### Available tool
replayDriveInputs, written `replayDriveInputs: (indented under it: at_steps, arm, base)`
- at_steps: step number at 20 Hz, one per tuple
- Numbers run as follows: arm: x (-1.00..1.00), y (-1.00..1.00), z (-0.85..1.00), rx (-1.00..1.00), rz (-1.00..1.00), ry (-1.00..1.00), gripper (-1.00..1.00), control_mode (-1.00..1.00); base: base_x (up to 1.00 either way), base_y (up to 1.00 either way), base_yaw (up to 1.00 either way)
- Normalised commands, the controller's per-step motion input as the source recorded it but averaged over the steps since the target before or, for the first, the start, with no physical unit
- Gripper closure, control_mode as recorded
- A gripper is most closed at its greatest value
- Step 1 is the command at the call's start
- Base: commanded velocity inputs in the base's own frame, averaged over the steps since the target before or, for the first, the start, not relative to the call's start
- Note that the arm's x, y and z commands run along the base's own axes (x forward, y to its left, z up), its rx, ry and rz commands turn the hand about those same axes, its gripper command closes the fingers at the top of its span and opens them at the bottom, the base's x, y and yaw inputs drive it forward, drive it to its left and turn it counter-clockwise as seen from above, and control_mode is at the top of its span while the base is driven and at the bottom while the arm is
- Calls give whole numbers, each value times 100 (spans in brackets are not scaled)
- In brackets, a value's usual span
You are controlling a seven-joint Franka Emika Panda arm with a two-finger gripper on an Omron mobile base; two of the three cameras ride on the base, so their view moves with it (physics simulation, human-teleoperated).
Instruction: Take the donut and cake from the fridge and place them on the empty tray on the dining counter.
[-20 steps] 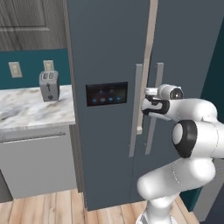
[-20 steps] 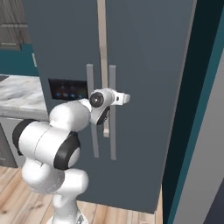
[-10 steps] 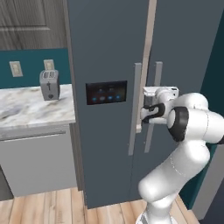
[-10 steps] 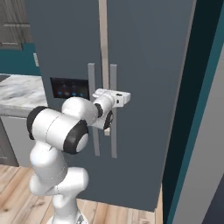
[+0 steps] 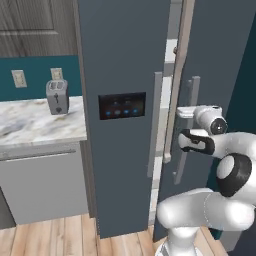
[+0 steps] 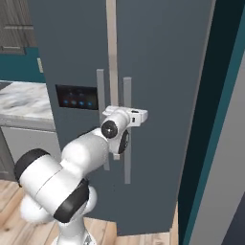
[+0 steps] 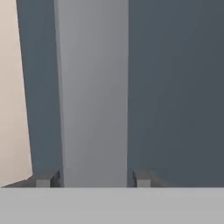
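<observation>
At the front of the fridge [image 5: 125,60] the gripper [image 7: 93,178] was up against the grey handle [image 5: 185,130] of the right door. Seen from the hand, one small dark finger [image 7: 43,179] sat on the left side of the handle [image 7: 94,92] and the other sat on the right side, so the fingers were around the bar. They looked very close to it, but I cannot tell if they were squeezing it tight.

From the left base view, the right door [image 5: 220,55] stood a little bit open. A pale strip showed in the gap between the two doors, running from top to bottom. The left door [image 5: 120,150] had its own grey handle [image 5: 154,125] and a black panel [image 5: 122,105] with small blue lights. The two handles stood upright, side by side, near the gap.

From the right base view, the white arm [image 6: 72,162] reached up from the lower left to the handle [image 6: 127,129], and the hand [image 6: 125,118] sat about halfway up the bar.

To the left of the fridge was a marble counter [image 5: 35,125] with grey cabinets under it. A toaster [image 5: 57,97] stood on it, far back by the teal wall. Two pale wall plugs [image 5: 19,78] were on that wall. The floor [image 5: 60,235] was light wood.
</observation>
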Motion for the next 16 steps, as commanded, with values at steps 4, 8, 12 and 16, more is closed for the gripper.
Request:
replayDriveInputs:
  at_steps: [4,8,12,16]
  arm:
    - [-100,-54,56,3,0,25,100,-100]
    - [-100,-78,58,5,0,31,100,-100]
    - [-100,-98,60,7,0,38,100,-100]
    - [-98,-100,49,7,1,40,100,-100]
  base:
    - [0,0,0]
    - [0,0,0]
    - [0,0,0]
    - [0,0,0]
